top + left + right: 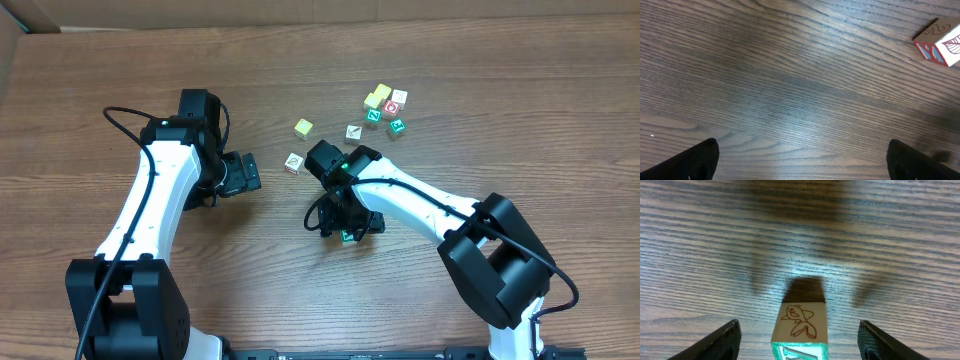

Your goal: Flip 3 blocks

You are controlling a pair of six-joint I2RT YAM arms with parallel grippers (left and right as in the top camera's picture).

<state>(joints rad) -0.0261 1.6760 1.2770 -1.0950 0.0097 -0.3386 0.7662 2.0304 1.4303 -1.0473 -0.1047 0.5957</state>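
Where the two arms reach closest to their own bases, the right gripper [799,349] hangs low over the wooden table [120,60] with its jaws apart. The fish block [801,322] stands upright between them. Its far side face carries a brown line drawing of a fish, and the top face is teal-green with a white letter. Neither finger [715,342] touches this cube; bare wood grain shows on both sides of it, and its shadow falls just behind.

A little farther out and to the left, the left gripper [256,175] is spread wide with nothing between its jaws, only tabletop. Just beyond its tips, apart from them, lies the leaf block [939,42], tilted in the wrist view, with a leaf outline on a white face and a red letter face beside it.

Farther back sits the white-faced block [353,131] on its own, with a lone yellow cube [303,127] to its left. At the far end is a loose cluster: two yellow cubes [377,96], a red-faced cube [391,108], a white cube with a red mark [400,96] and two green-faced cubes [397,126].
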